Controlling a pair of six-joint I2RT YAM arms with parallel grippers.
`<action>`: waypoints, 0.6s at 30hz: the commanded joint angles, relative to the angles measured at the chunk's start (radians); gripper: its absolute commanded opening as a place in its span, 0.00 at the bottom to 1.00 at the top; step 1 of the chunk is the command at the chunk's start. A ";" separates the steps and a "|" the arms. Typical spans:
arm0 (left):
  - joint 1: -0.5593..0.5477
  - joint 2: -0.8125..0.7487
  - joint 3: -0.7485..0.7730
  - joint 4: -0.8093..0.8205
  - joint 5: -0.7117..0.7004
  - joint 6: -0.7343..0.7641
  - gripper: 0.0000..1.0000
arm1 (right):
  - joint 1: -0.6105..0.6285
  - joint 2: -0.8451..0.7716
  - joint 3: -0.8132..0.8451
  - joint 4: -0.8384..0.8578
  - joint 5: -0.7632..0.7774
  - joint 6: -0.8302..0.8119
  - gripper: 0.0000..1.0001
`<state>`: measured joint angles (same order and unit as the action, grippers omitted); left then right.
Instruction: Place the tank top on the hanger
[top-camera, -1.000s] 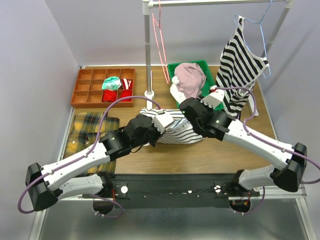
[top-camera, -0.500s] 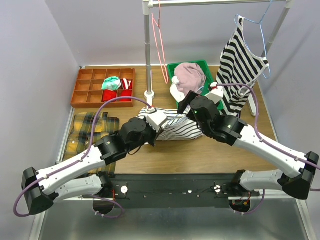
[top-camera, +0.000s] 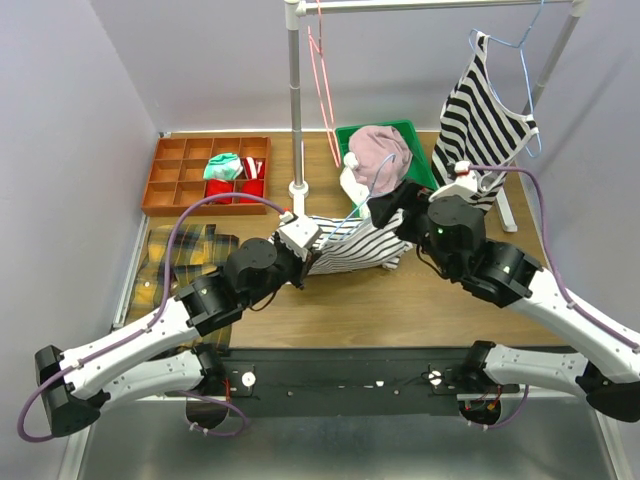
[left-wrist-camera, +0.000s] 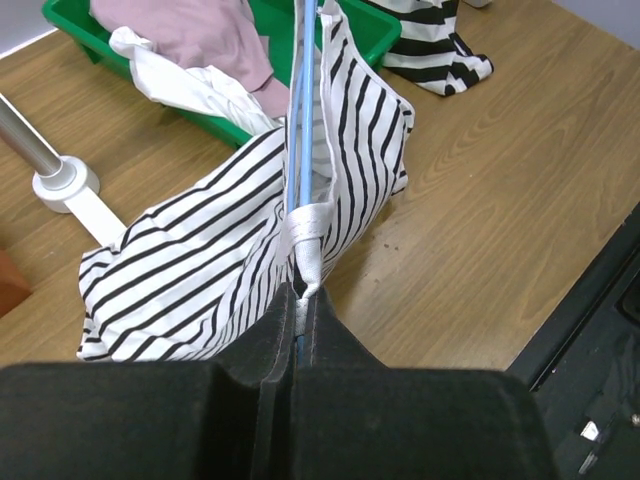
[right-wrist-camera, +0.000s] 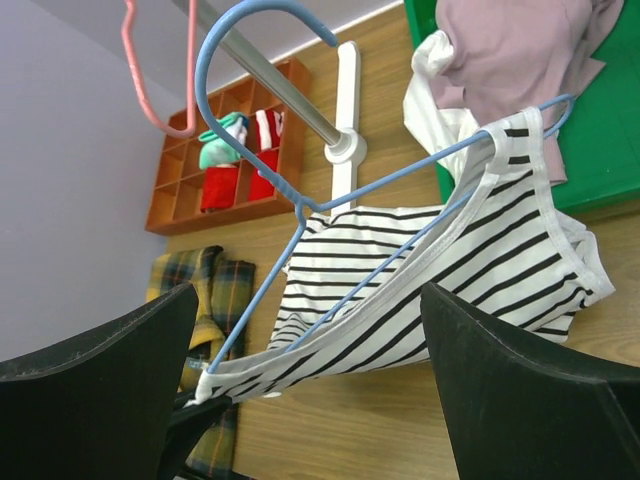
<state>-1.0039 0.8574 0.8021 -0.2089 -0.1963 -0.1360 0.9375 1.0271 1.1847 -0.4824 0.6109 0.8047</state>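
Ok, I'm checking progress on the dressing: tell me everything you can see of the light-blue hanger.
The hanger is thin light-blue wire, a triangle with a twisted neck and an open hook, held tilted. One corner is pinched in the shut left gripper together with a white strap of the tank top. Its lower bar runs inside the top, and the far corner pokes out past the fabric.

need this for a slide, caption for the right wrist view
Open right gripper facing a blue hanger partly inside a striped tank top.
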 joint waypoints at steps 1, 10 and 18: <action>-0.007 -0.026 0.049 0.049 -0.051 -0.013 0.00 | 0.006 -0.061 0.027 -0.004 -0.014 -0.036 1.00; -0.007 0.029 0.251 -0.015 -0.094 0.027 0.00 | 0.006 -0.142 0.062 -0.061 0.085 -0.047 1.00; -0.007 0.069 0.379 -0.041 -0.097 0.050 0.00 | 0.006 -0.171 0.061 -0.067 0.142 -0.064 1.00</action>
<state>-1.0058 0.9131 1.1061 -0.2459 -0.2604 -0.1081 0.9375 0.8654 1.2251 -0.5194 0.6857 0.7631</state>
